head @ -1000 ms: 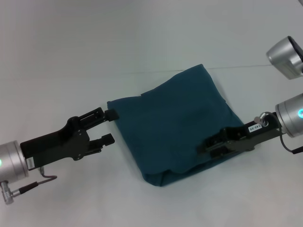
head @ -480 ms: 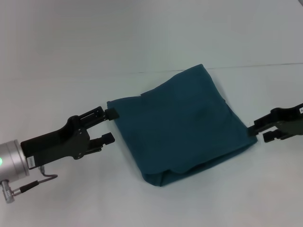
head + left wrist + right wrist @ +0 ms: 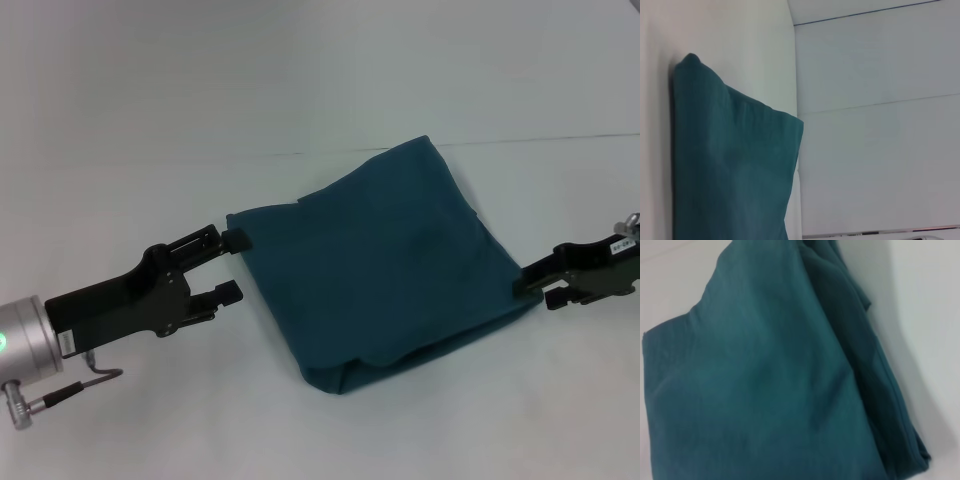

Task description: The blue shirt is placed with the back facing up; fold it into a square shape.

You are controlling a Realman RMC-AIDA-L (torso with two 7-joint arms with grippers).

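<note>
The blue shirt (image 3: pixel 380 265) lies folded into a rough square in the middle of the white table, with a loose flap along its near edge. It also fills the right wrist view (image 3: pixel 765 380) and shows in the left wrist view (image 3: pixel 730 165). My left gripper (image 3: pixel 233 266) is open at the shirt's left corner, its upper fingertip well above the cloth edge, nothing between the fingers. At the shirt's right corner my right gripper (image 3: pixel 537 293) is open and holds nothing, its tips just off the fabric.
The white table (image 3: pixel 300 90) spreads all around the shirt. A thin dark seam line (image 3: pixel 560 138) crosses the surface behind the shirt.
My right gripper has pulled off the top of the shirt out to the right, then edged back to the shirt's right corner. The left gripper and the shirt have stayed put.
</note>
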